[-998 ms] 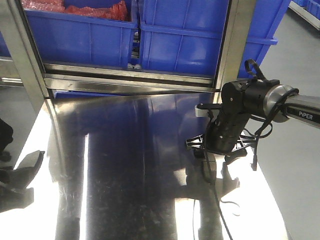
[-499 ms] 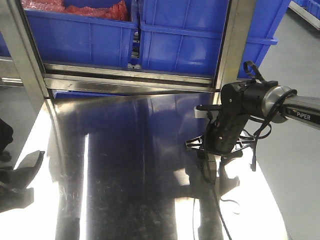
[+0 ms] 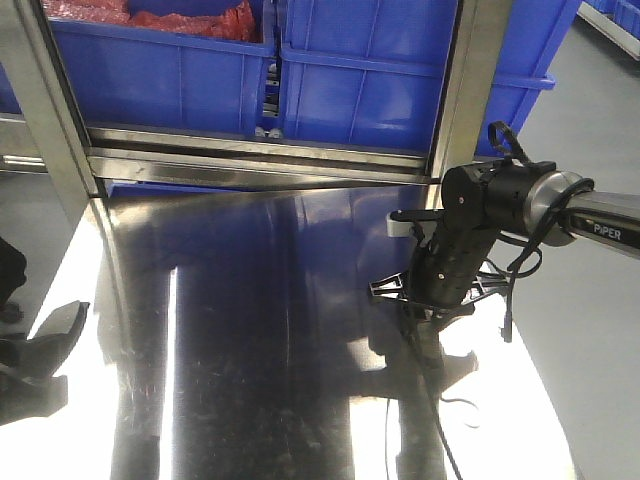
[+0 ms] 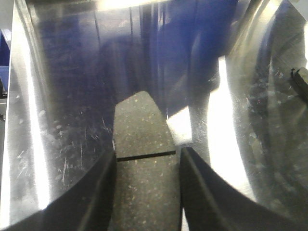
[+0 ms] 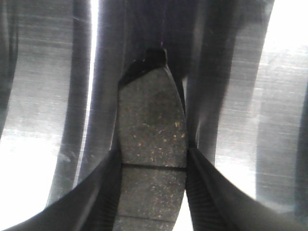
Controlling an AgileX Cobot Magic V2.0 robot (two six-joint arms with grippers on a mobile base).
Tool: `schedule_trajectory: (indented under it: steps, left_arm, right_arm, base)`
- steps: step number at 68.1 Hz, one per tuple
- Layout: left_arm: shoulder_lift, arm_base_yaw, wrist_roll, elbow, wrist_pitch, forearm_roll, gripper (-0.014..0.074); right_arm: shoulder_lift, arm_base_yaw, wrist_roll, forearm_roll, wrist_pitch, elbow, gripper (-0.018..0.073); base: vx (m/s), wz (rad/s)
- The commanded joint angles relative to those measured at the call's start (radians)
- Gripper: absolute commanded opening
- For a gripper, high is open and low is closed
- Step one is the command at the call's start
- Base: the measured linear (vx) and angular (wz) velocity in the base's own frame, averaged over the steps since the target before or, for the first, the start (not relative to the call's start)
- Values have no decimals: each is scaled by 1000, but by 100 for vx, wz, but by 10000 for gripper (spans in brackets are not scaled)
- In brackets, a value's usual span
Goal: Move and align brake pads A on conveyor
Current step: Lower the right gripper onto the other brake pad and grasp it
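Currently | left gripper (image 4: 147, 156) clamps brake pad (image 4: 142, 127) by long edges at groove | right gripper (image 5: 153, 154) clamps second brake pad (image 5: 151, 115) likewise | both over steel conveyor | pads likely rigid, gritty, hefty: mid-length edge grip suits

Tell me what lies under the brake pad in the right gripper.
Shiny steel conveyor shows around the brake pad held by the right gripper. The spot directly beneath is covered by the pad.

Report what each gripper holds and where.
Left gripper clamps a dark grey oblong brake pad by its long edges near the groove; right gripper holds another pad likewise.
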Motion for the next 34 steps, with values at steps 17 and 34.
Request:
schedule_trajectory:
  steps: [17,34]
  left_arm:
    - [-5,-6,-5,-29,-74,10,114]
    - [-5,-6,-5,-29,-74,10,114]
  right_arm:
    - [-84,0,-9,-4,-14,-28,28]
    - [-174,0,4,-26,-48,10,24]
  base:
    - [0,0]
    - [0,0]
